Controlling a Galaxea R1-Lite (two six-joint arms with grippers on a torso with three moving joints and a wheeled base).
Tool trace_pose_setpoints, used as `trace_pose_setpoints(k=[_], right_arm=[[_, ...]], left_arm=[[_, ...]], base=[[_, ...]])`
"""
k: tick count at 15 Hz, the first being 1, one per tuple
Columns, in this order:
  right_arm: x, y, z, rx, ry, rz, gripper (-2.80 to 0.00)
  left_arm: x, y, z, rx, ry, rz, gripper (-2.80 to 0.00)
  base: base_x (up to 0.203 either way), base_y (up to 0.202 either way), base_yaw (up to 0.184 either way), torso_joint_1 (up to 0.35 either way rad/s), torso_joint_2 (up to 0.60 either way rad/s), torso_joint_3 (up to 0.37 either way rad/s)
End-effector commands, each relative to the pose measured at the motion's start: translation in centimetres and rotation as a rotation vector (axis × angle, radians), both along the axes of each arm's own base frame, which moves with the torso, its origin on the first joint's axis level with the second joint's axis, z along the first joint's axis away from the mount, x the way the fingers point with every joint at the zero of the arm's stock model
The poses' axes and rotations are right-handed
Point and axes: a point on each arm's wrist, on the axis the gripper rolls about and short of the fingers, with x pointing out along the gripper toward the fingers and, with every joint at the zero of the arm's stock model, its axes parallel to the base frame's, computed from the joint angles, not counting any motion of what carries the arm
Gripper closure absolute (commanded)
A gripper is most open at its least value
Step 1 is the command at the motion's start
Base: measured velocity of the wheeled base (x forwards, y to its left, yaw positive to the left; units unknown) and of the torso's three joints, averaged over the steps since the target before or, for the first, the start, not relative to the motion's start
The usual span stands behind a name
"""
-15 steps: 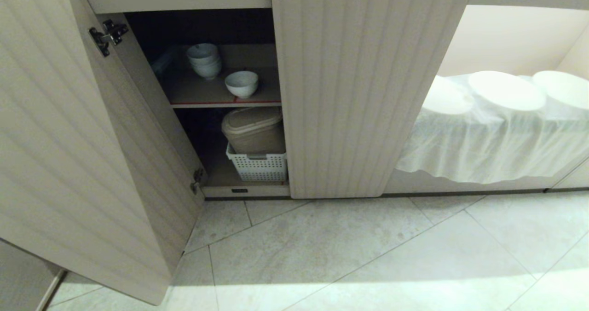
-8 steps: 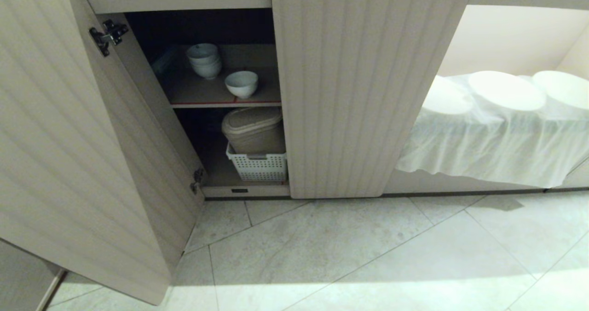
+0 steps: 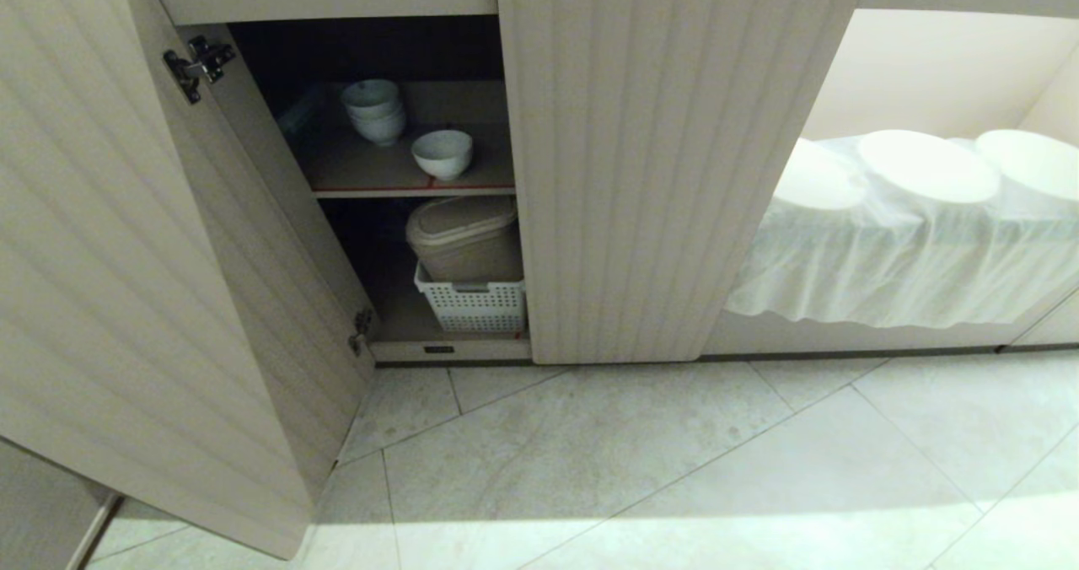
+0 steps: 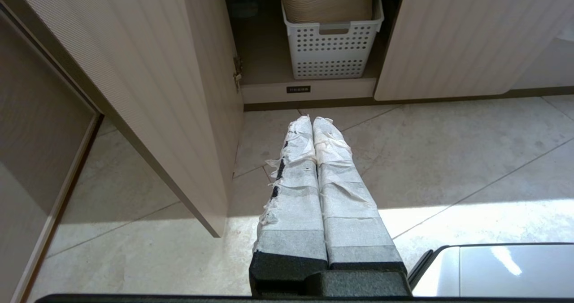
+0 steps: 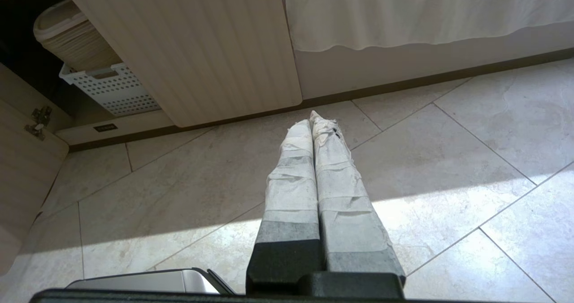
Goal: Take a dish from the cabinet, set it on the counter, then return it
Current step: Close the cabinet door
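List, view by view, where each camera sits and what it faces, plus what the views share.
Head view: high on the robot, looking down into the open cabinet at the dish on its upper shelf; no part of the robot shows.
Left wrist view: behind the shut left gripper, low over the floor, facing the white basket.
Right wrist view: behind the shut right gripper, facing the closed door and white cloth.
Shared: all three show the basket.
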Motion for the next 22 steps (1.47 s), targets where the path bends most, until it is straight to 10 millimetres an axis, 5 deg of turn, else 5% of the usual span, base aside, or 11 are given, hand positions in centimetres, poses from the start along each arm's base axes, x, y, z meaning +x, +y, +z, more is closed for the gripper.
trace_pose_setpoints(k=[1,11,22], right_arm=[[0.01,0.00,0.00,0.001,0.001,0.000,0.00],[0.01,0.00,0.00,0.001,0.001,0.000,0.00],[0.01,0.00,0.00,0.001,0.001,0.000,0.00]], left_arm=[[0.01,0.00,-0.05,-0.001,0.002,0.000,0.00],[0.01,0.00,-0.03,-0.001,0.001,0.000,0.00],[0.00,0.00,-0.01,-0.001,0.000,-0.002,0.00]], base=[[0.000,0.000,0.000,0.000,0.00,0.000],[0.000,0.013,-0.001,0.000,0.00,0.000],[0.000,0.190,0.000,0.002,0.00,0.002]])
